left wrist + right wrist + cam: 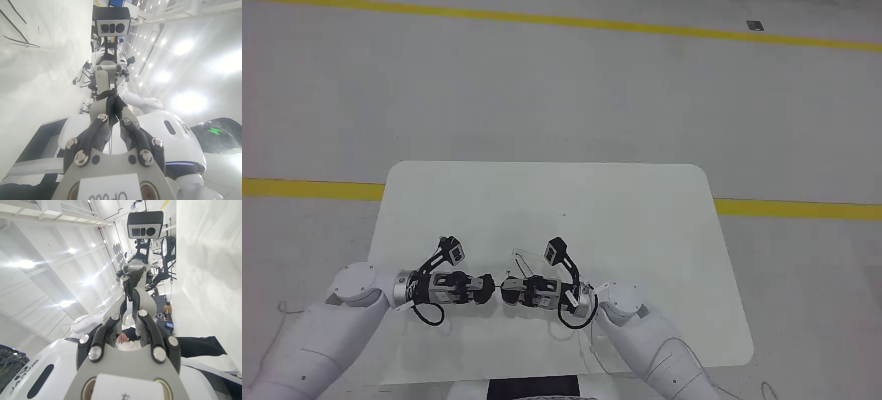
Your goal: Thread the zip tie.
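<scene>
Above the white bench (642,210), well in from its front edge, the left pincer (113,94) is clamped on the zip tie (111,136). It meets the closed right pincer (130,294) tip to tip. Grey floor (542,90) with yellow lines (302,188) surrounds the bench.

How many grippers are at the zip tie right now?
2. The left gripper and the right gripper meet tip to tip above the table, well in from its near edge, with the zip tie in the left one.
</scene>
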Controlling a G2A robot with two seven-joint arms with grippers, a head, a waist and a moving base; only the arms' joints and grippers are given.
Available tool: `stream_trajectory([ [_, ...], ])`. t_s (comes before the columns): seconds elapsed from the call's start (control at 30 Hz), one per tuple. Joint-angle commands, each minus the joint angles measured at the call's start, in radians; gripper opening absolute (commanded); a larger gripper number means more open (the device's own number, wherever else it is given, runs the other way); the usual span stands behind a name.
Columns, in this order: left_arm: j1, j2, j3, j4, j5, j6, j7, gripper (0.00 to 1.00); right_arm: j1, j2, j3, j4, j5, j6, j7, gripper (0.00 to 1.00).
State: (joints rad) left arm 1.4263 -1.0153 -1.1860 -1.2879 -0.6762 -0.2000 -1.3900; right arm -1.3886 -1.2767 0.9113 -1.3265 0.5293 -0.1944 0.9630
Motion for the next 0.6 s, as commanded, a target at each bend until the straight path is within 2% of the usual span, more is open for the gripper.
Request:
stream_trajectory([
  [0.0, 0.0, 0.0, 0.0, 0.0, 0.0, 0.0, 0.0, 0.0, 0.0, 0.0, 0.0, 0.002, 0.0, -0.001, -0.001, 0.1],
  [0.23, 0.0, 0.0, 0.0, 0.0, 0.0, 0.0, 0.0, 0.0, 0.003, 0.002, -0.002, 0.004, 0.002, -0.001, -0.004, 0.08],
  [0.33, 0.0, 0.0, 0.0, 0.0, 0.0, 0.0, 0.0, 0.0, 0.003, 0.003, -0.003, 0.004, 0.002, -0.001, -0.006, 0.0],
  [0.57, 0.0, 0.0, 0.0, 0.0, 0.0, 0.0, 0.0, 0.0, 0.005, 0.005, -0.005, 0.003, -0.002, -0.001, -0.01, 0.0],
])
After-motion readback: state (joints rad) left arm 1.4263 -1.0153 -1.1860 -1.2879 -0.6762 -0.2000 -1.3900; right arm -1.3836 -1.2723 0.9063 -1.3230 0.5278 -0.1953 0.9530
